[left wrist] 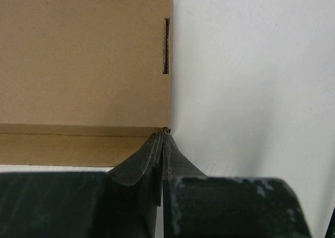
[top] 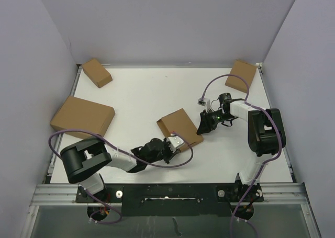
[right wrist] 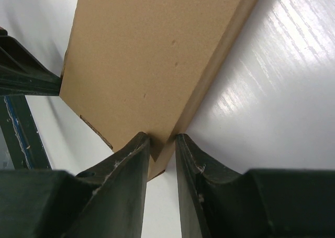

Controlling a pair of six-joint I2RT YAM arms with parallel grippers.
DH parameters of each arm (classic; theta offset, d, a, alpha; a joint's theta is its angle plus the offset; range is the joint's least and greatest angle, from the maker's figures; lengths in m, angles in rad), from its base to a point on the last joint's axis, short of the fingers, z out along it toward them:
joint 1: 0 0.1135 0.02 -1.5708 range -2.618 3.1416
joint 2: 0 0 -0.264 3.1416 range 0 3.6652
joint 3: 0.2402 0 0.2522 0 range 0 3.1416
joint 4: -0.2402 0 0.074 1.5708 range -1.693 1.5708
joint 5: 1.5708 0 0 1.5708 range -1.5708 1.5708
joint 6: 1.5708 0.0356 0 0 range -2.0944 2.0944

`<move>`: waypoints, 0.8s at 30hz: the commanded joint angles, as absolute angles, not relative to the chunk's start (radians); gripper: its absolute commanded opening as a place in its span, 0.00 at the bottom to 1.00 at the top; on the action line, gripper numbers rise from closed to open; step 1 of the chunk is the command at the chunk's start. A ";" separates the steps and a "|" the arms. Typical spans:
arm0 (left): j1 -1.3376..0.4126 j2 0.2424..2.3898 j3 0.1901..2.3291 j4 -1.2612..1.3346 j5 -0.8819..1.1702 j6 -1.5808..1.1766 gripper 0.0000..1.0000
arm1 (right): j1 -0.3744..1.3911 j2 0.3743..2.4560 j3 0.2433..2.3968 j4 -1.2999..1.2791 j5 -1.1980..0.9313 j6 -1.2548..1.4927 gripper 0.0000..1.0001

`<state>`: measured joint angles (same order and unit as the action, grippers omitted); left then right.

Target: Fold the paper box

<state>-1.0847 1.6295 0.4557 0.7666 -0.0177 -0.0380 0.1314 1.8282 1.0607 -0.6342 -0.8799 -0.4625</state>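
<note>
Item 1: paper box (top: 178, 126), brown corrugated cardboard, shallow, lid down. It lies flat near the middle of the white table (top: 141, 94), turned at an angle. A narrow slot (left wrist: 166, 45) is cut along 1 top edge.

Item 2: left gripper (top: 171, 145), at the box's near corner. The wrist view shows its fingers pressed together with no gap and their tips touching that corner; whether any cardboard is pinched cannot be told.

Item 3: right gripper (top: 204, 125), at the box's right side. Its 2 fingers (right wrist: 137, 153) are clamped on a corner, 1 on the top face and 1 against the side wall.

Item 4: 3 other brown boxes, well apart from the first: small, far left (top: 97, 72); larger, left (top: 82, 116); small, far right (top: 241, 75).
</note>
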 commanded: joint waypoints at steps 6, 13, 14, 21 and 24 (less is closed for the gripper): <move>-1.078 1.534 0.599 0.598 -0.040 -0.092 0.00 | 0.144 1.840 1.078 -0.614 -0.817 -0.479 0.26; -1.075 1.519 0.632 0.519 -0.010 -0.118 0.02 | 0.144 1.839 1.078 -0.613 -0.816 -0.480 0.26; -1.072 1.514 0.638 0.502 -0.006 -0.123 0.03 | 0.143 1.840 1.078 -0.614 -0.816 -0.480 0.27; -1.057 1.447 0.638 0.414 -0.008 -0.152 0.22 | 0.144 1.840 1.080 -0.614 -0.816 -0.480 0.27; -1.052 1.409 0.647 0.362 -0.010 -0.156 0.29 | 0.143 1.842 1.080 -0.613 -0.816 -0.480 0.26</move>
